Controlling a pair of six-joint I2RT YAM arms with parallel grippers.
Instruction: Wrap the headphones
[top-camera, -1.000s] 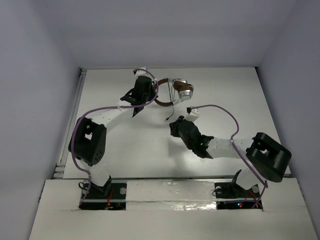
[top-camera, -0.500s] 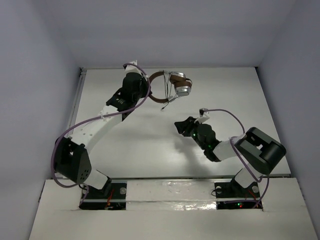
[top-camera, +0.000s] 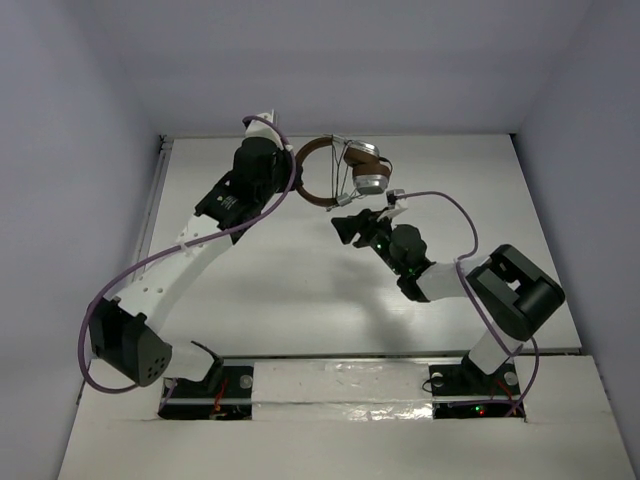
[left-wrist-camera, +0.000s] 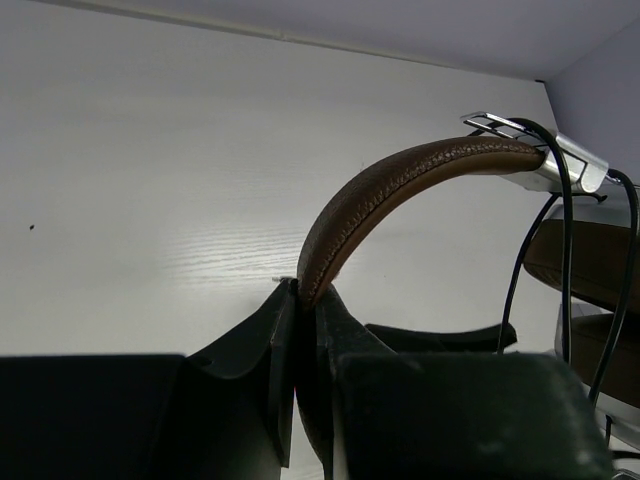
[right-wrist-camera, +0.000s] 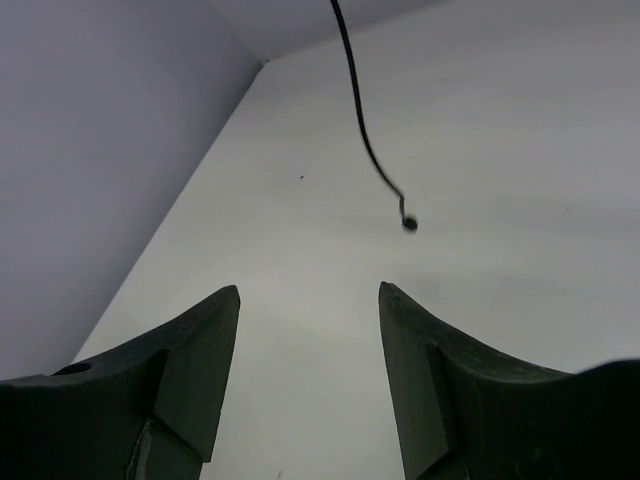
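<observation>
My left gripper (top-camera: 296, 176) (left-wrist-camera: 307, 292) is shut on the brown headband (left-wrist-camera: 400, 185) of the headphones (top-camera: 358, 168) at the far middle of the table. The silver-grey earcups (left-wrist-camera: 590, 270) with brown pads hang at the right of the left wrist view. The thin black cord (left-wrist-camera: 565, 240) runs over them. My right gripper (top-camera: 347, 226) (right-wrist-camera: 308, 292) stands open just in front of the headphones with nothing between its fingers. The loose cord end (right-wrist-camera: 366, 145) dangles ahead of those jaws, apart from them, and stops at a small plug (right-wrist-camera: 409, 224).
The white table (top-camera: 280, 290) is closed in by grey-white walls at the back and both sides. Thick purple cables (top-camera: 190, 245) run along both arms. A raised strip (top-camera: 140, 250) lines the table's left edge.
My right gripper has opened and moved up the table toward the headphones. The left arm has stretched out and carried the headphones slightly back.
</observation>
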